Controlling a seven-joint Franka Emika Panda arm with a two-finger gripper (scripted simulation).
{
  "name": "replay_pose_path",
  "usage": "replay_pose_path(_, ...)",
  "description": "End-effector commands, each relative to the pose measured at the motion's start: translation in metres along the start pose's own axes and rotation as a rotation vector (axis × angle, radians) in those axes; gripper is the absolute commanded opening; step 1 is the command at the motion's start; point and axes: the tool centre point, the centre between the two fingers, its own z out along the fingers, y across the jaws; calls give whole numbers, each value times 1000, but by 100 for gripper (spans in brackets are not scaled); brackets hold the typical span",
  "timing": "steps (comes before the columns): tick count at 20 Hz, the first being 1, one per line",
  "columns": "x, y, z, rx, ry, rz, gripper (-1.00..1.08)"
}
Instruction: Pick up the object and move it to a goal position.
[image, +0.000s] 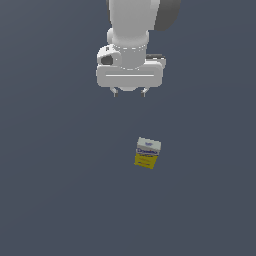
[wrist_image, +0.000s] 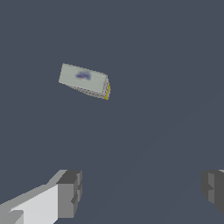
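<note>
The gripper (image: 129, 92) hangs spread, empty, well apart from the carton (image: 148, 152) (blue lettering unreadable).

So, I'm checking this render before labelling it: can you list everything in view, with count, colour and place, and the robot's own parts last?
small rectangular carton: one, white upper part with blue lettering and yellow lower part, standing on the floor, slightly turned, below the gripper in the exterior view and a little toward that view's right; the wrist view shows its white top.
flat floor surface: one, plain dark grey-blue, filling both views.
robot arm: one, white, entering from the top of the exterior view.
gripper: one, white body with grey fingers, open, raised above the floor and apart from the carton, holding nothing.
</note>
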Motion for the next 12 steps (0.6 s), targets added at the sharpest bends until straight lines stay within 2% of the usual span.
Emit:
replay_pose_path(1,0,0,0,0,0,0,100)
replay_pose_path(12,-4,-26,12,-19,-24,-41,100)
